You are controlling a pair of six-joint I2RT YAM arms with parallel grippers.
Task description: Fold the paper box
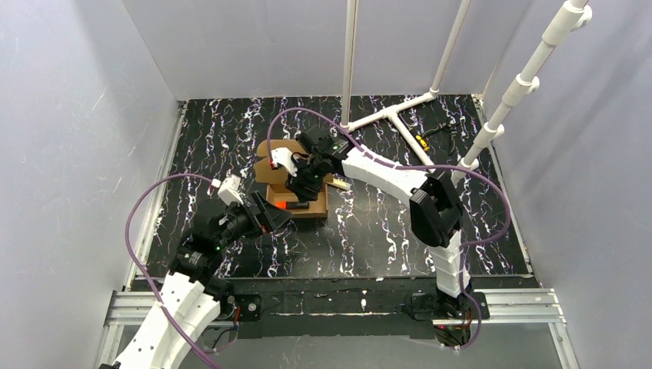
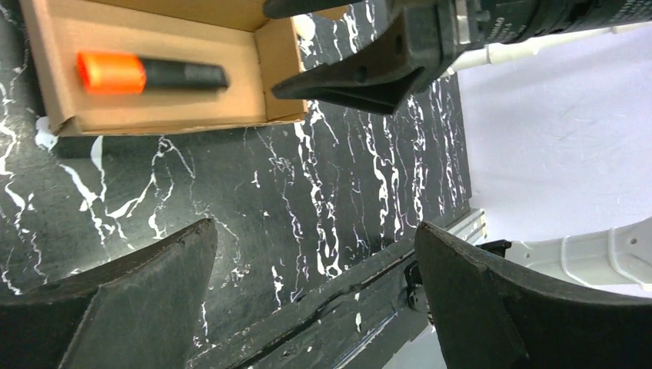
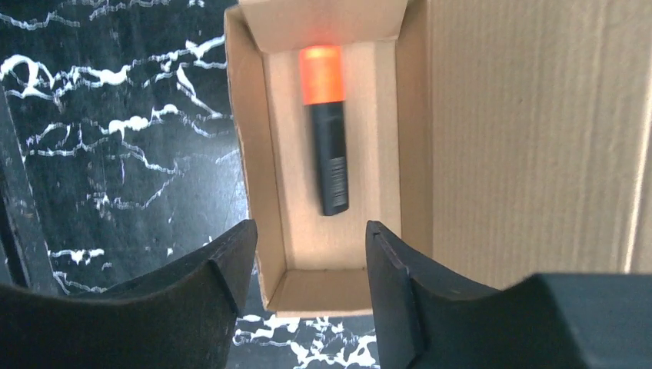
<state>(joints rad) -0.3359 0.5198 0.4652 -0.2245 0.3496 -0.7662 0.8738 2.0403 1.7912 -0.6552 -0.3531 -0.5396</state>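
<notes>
Task's thing: the paper box (image 1: pixel 266 166) sits mid-table on the black marbled mat (image 1: pixel 369 223), just beyond both grippers.
Box state: we see its tray (image 3: pixel 250 154) with all four walls standing, and the lid panel (image 3: pixel 530 138) open along the far long wall. How steeply the lid tilts we cannot tell.
Contents: an orange-capped marker (image 3: pixel 330 146) lies flat along the tray floor, clear of the walls.
Right gripper: the right gripper (image 3: pixel 311 231) hovers over the tray end away from the orange cap, fingers spread clearly narrower than the tray and gripping nothing.
Left gripper: the left gripper (image 2: pixel 315 238) hangs over bare mat near the tray's near side, fingers wide apart and empty.
Step in hand: we judge it to be releasing the marker into the open tray.
How to close the lid well afterwards: we would carry the right fingers round behind the lid's free edge and push it over in an arc about the hinge crease, not straight down.
Bracing: the left fingers should hold the near wall, since light cardboard will likely slide on the mat.
Watch for: a front flap landing outside the near wall, or an end wall bowing inward.
</notes>
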